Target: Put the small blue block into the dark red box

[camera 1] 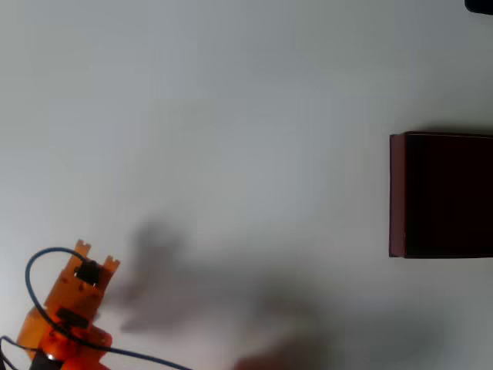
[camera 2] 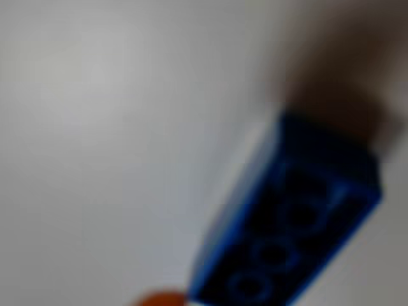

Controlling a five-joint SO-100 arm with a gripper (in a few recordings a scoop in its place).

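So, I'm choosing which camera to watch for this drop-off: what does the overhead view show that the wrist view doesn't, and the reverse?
Overhead view: the dark red box at the right edge, cut off by the frame, and the orange arm at the lower left with a blue cable looping over it.

Wrist view: the blue block close up and blurred, its hollow underside with round tubes facing the camera, and an orange sliver at the bottom edge.

Both: the plain white table.

Plain pale grey table [camera 1: 231, 116] across the overhead view, soft blurred shadows on it toward 6 o'clock, small dark object [camera 1: 481, 5] cut off at 1 o'clock corner
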